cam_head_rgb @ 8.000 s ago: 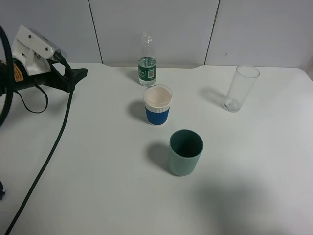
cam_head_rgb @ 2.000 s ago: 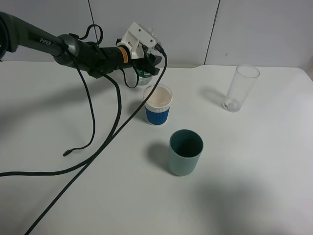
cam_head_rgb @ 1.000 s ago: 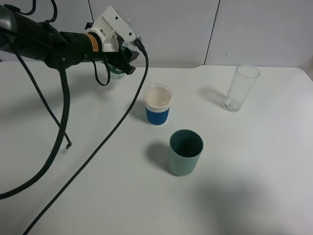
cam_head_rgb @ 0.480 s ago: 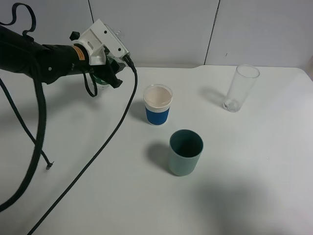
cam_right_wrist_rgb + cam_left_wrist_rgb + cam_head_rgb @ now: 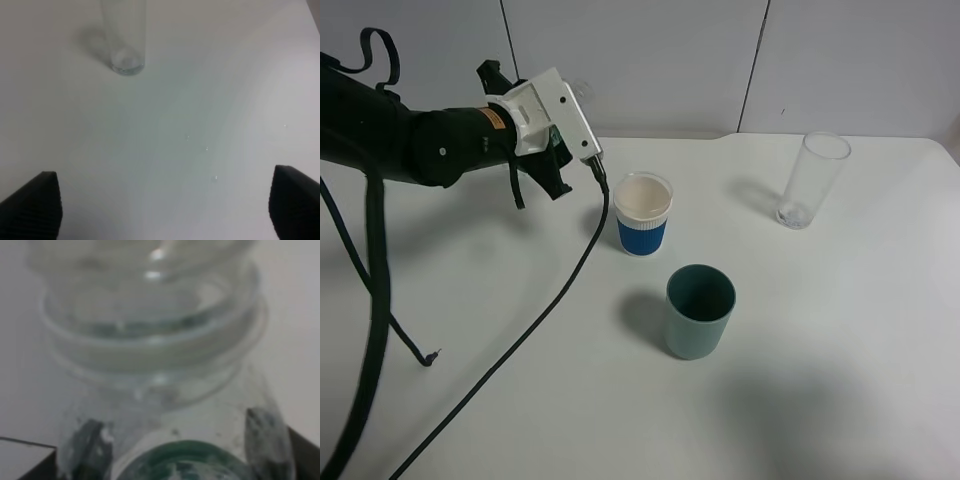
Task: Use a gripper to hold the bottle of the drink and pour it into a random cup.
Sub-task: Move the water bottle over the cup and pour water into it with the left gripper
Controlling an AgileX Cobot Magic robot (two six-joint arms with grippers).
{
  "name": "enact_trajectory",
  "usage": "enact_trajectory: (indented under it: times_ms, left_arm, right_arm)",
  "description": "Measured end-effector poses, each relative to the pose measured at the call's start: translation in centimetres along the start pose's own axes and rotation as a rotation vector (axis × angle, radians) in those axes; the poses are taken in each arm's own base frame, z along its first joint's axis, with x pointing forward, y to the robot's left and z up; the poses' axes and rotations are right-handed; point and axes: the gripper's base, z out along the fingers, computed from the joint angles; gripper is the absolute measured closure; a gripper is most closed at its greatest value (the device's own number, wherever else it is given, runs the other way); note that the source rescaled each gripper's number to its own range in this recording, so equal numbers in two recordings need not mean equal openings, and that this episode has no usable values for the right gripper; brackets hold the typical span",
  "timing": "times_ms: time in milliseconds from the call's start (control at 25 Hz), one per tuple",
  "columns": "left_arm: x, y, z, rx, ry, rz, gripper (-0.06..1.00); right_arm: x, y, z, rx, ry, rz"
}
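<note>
My left gripper is shut on the bottle and holds it in the air, left of and above the cup. Only a sliver of green label and a faint clear neck show past the white housing. In the left wrist view the bottle's clear neck fills the frame, with the black fingers pressed on both sides of it. I cannot make out the drink. The cup stands upright in the middle of the table. My right gripper is open and empty above the table, out of the exterior high view.
A plain grey-green cup stands in front of the white cup. A tall clear glass stands at the back right and also shows in the right wrist view. The left arm's black cable trails across the table's left half.
My left gripper reached the bottle at the back of the table, closed on it and lifted it off to the left. In the last half second it has swung right toward the cup and turned.
</note>
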Motion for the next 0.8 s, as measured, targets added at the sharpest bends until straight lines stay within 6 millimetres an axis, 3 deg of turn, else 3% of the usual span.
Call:
enact_trajectory:
  times_ms: [440, 800]
  left_arm:
    - [-1.1, -1.2, -0.3, -0.016, 0.042, 0.211, 0.94]
    - [-0.7, -1.2, -0.4, -0.023, 0.102, 0.322, 0.94]
  right_arm:
    - [0.0, 0.0, 0.0, 0.0, 0.0, 0.0]
    - [0.0, 0.0, 0.0, 0.0, 0.0, 0.0]
